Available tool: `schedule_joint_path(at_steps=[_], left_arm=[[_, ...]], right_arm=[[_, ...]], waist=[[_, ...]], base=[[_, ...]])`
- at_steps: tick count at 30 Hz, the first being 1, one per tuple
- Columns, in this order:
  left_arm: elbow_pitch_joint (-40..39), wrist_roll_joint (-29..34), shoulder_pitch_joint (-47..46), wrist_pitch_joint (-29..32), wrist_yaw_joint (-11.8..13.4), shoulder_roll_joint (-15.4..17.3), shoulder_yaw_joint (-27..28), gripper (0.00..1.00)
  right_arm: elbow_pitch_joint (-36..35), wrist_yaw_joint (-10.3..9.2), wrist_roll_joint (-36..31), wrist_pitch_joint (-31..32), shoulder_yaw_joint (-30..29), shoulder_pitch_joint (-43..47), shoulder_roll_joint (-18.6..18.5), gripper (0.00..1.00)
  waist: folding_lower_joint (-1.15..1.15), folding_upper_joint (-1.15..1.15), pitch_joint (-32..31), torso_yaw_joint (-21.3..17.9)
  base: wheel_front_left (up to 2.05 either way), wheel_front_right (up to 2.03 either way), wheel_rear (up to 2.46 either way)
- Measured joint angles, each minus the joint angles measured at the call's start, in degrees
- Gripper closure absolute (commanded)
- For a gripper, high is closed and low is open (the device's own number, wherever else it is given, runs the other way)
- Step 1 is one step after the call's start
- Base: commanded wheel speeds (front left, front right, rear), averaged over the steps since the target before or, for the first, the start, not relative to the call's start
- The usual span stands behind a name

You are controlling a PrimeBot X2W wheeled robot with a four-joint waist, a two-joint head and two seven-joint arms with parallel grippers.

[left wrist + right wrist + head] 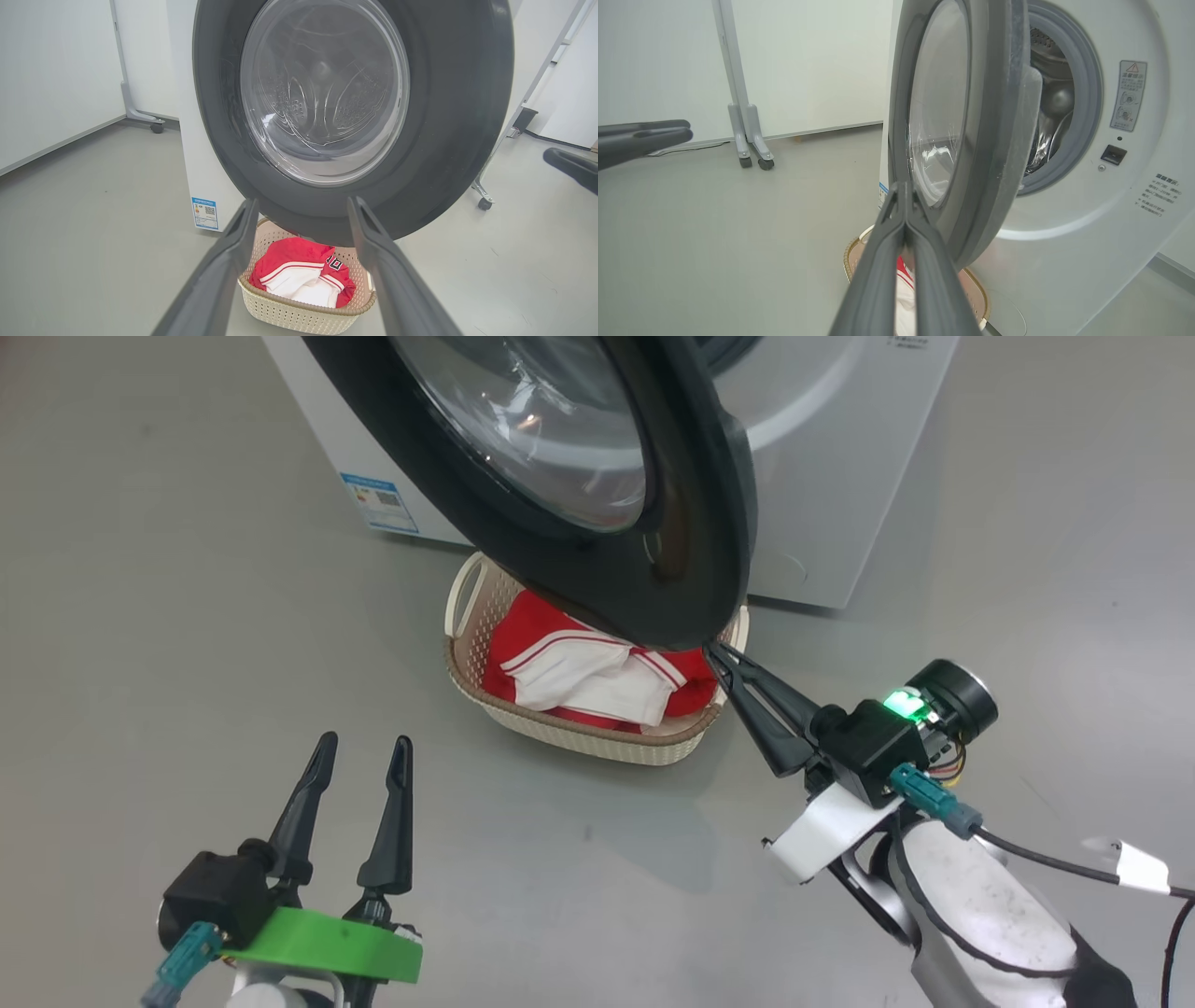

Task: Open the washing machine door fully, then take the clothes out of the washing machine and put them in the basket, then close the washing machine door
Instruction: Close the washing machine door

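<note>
1. The washing machine [840,476] is sitting on the grey floor [140,616], and all the action is happening right in front of it.
2. The door [695,523] is standing partway open, angled out from the washing machine's front. In the right wrist view the grey-ringed opening and the steel drum are showing behind it.
3. The basket [579,733] is resting on the floor just in front of the washing machine's base, with its far side tucked under the door's bottom rim.
4. The clothes [597,677] are lying bunched inside that basket, in front of the washing machine. A white panel is sitting on top of the red, and the striped trim is showing.
5. The right gripper [711,651] is clenched, its fingers pressed together with nothing between them. Its tips are sitting right at the door's bottom rim, in front of the washing machine. I cannot tell whether they are actually touching the rim.
6. The left gripper [365,740] is released, its fingers spread wide and grasping nothing. It is hovering well out from the washing machine, farther from it than the basket is, and pointing toward the door.
7. A blue sticker [378,504] is showing low on the washing machine's front corner.
</note>
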Motion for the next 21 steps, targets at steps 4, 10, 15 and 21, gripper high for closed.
schedule_joint_path(at_steps=[4, 10, 15, 21], left_arm=[[0.0, -0.4, -1.5, 0.0, 0.0, -0.3, -0.5, 0.00], [0.1, -0.6, -2.3, 0.0, 0.0, -0.4, -0.8, 0.00], [0.4, -1.2, -3.4, 0.0, 0.0, -0.7, -0.9, 0.00], [0.5, -1.6, -4.1, 0.0, 0.0, -0.7, -0.7, 0.00]], right_arm=[[1.3, 0.01, -0.1, 0.8, 0.4, -3.1, -0.8, 1.00], [2.9, 0.01, 0.1, 1.2, 0.9, -6.5, -1.6, 1.00], [5.0, 0.01, 1.1, 1.2, 2.6, -8.5, -2.8, 1.00], [6.8, 0.01, 2.5, 1.1, 3.3, -11.5, -3.3, 1.00]], waist=[[0.00, 0.00, 2.0, 1.9], [0.00, 0.00, 4.4, 4.1], [0.00, 0.00, 6.3, 6.2], [0.00, 0.00, 8.2, 7.3]], base=[[0.00, 0.00, 0.00], [0.00, 0.00, 0.00], [0.00, 0.00, 0.00], [0.00, 0.00, 0.00]])
